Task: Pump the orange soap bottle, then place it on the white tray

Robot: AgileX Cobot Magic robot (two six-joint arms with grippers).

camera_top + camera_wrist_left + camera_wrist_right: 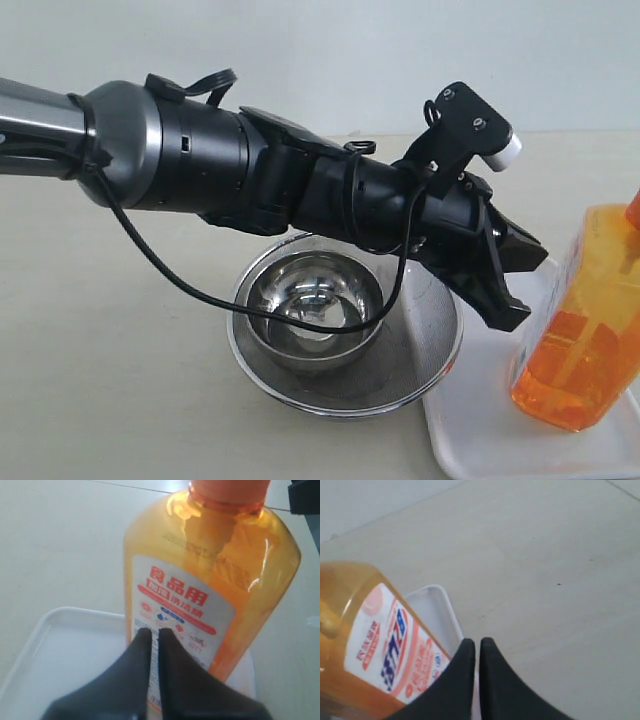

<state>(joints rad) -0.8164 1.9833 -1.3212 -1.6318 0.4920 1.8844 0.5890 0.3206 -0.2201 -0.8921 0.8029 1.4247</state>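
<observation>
**Q:** Pincers first?

**A:** The left gripper [522, 288] is right of centre in the exterior view. Its fingers [175, 680] are pressed together with only a slit between them, pinching nothing. It points at the label of the orange soap bottle [210, 580]. It is just beside the bottle, but I cannot tell whether it touches. The right gripper [476, 647] shows only in the wrist views. It too is pressed together and bare, near the bottle.

**Q:** Writing?

**A:** The white label carries red characters, 食品用. The smaller print is too fine to read. Another face of the bottle [365, 645] has blue lettering, which is not legible.

**Q:** Containers?

**A:** The bottle [580, 320] stands on the white tray [470, 430] at lower right, with orange liquid in its lower part. A steel bowl [315, 315] sits inside a mesh strainer [405, 370] at lower centre. The strainer's rim is at the tray's left edge.
</observation>
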